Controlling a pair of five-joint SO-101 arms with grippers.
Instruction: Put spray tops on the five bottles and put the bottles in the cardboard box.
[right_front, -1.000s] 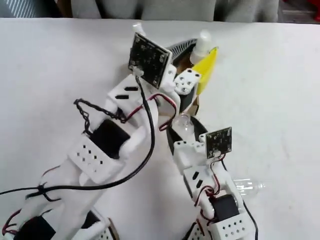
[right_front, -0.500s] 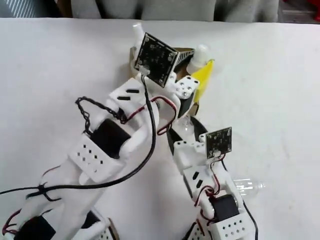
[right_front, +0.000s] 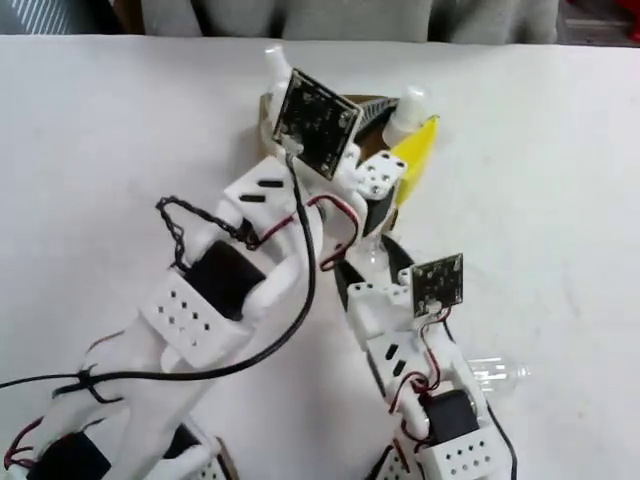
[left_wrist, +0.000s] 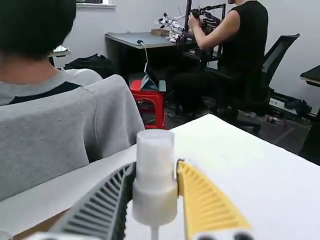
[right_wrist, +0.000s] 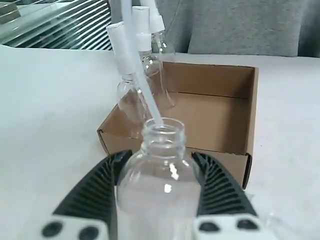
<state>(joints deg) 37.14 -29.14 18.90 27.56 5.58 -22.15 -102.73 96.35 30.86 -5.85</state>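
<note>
My left gripper (right_front: 405, 118) (left_wrist: 155, 169) is shut on a white spray top (right_front: 408, 103) (left_wrist: 155, 150), pinched between its grey and yellow fingers above the cardboard box (right_front: 372, 102) (right_wrist: 220, 112). The top's thin white tube (right_wrist: 146, 100) slants down into the open neck of a clear bottle (right_wrist: 161, 175) (right_front: 368, 252). My right gripper (right_wrist: 160, 157) (right_front: 372, 258) is shut on that bottle, holding it upright just in front of the box. Three bottles with spray tops (right_wrist: 131, 85) (right_wrist: 156, 50) stand at the box's left side.
Another clear bottle without a top (right_front: 497, 374) lies on the white table beside the right arm's base. The left arm stretches across the table's middle and hides much of the box. Open table lies to the left and far right.
The left gripper has shifted slightly right and toward the right arm with the spray top. The right arm and its bottle have stayed still.
</note>
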